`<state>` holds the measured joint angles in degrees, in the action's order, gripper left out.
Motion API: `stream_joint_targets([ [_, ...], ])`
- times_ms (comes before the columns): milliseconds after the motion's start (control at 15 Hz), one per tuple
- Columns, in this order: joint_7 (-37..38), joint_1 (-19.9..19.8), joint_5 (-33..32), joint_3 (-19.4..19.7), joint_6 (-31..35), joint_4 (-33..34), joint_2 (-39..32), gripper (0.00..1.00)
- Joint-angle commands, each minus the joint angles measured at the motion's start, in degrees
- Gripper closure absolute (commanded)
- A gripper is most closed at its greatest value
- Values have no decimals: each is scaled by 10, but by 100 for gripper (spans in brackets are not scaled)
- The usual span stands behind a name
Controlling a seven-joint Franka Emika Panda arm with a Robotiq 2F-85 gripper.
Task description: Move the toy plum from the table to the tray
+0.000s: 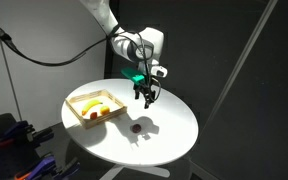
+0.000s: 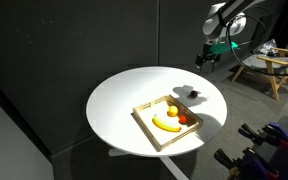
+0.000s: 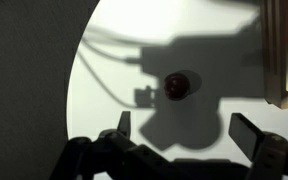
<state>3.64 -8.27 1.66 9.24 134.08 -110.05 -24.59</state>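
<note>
The toy plum (image 1: 136,127) is a small dark red-purple ball lying on the round white table (image 1: 174,135), just outside the tray. It also shows in an exterior view (image 2: 195,96) and in the wrist view (image 3: 177,84), inside the arm's shadow. The light wood tray (image 1: 75,106) (image 2: 144,124) holds a yellow banana-like toy (image 2: 165,124) and an orange-red toy fruit (image 2: 183,119). My gripper (image 1: 144,96) (image 2: 209,60) hangs well above the plum, open and empty. In the wrist view its fingertips (image 3: 184,128) stand wide apart below the plum.
A corner of the tray (image 3: 284,60) shows at the right of the wrist view. The table's edge (image 3: 74,90) curves down the left there, with dark floor beyond. A wooden chair (image 2: 269,65) stands behind the table.
</note>
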Motion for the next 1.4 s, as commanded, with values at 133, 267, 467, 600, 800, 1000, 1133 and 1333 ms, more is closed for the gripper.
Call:
stream_joint_targets([
  [133, 1, -4, -2, -4, -1, 1, 0, 0],
  [267, 1, -4, -2, -4, -1, 1, 0, 0],
  [467, 4, -4, 2, -7, -1, 27, -34, 0],
  [600, 3, -6, 6, -10, -9, 46, -57, 0],
  [800, 3, -7, 5, -13, -12, 75, -94, 0],
  [1000, 0, -9, 4, -14, -14, 106, -129, 0],
  [1133, -4, -11, 4, -16, -16, 127, -150, 0],
  [1333, -6, -12, 4, -17, -17, 156, -179, 0],
])
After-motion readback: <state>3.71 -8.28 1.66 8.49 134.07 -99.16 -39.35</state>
